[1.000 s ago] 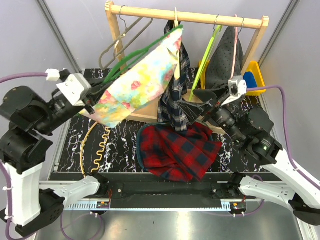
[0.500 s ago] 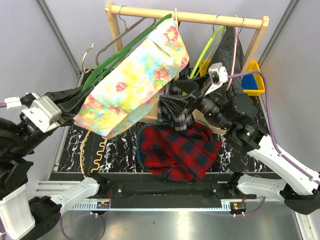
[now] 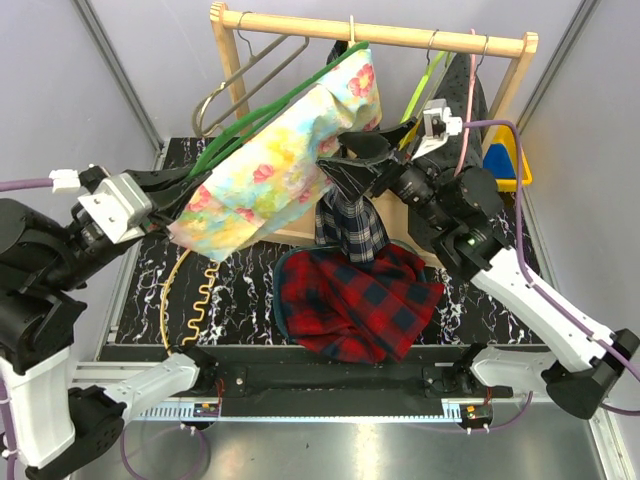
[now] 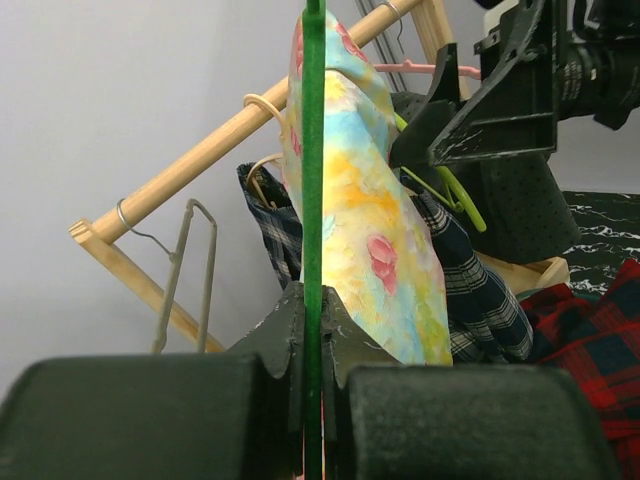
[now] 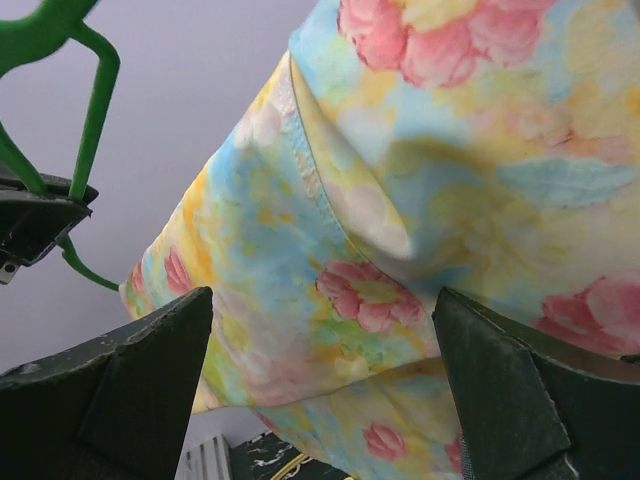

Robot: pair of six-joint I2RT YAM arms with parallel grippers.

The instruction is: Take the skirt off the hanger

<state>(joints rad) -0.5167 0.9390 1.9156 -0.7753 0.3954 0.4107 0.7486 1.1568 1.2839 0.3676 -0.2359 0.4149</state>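
The floral skirt [image 3: 280, 165] hangs on a green hanger [image 3: 270, 108], tilted up to the right towards the rack. My left gripper [image 3: 185, 198] is shut on the hanger's lower end; the left wrist view shows the green bar [image 4: 314, 200] clamped between the jaws [image 4: 317, 310], with the skirt [image 4: 370, 230] beyond. My right gripper [image 3: 340, 165] is open at the skirt's right edge. In the right wrist view its jaws [image 5: 325, 330] stand wide apart with the skirt cloth [image 5: 400, 250] just ahead of them, not pinched. The hanger's hook [image 5: 90, 110] shows at the upper left.
A wooden rack [image 3: 380, 35] holds a grey hanger [image 3: 240, 80], a navy plaid garment [image 3: 350, 220], a lime hanger [image 3: 425, 85] and a dark dotted garment [image 3: 475, 100]. A red plaid garment [image 3: 360, 300] lies on the marble table. A yellow bin [image 3: 512, 150] stands at the back right.
My right gripper has risen up and left from the plaid garment to the skirt's right edge. My left arm has shifted and the skirt with its hanger has swung.
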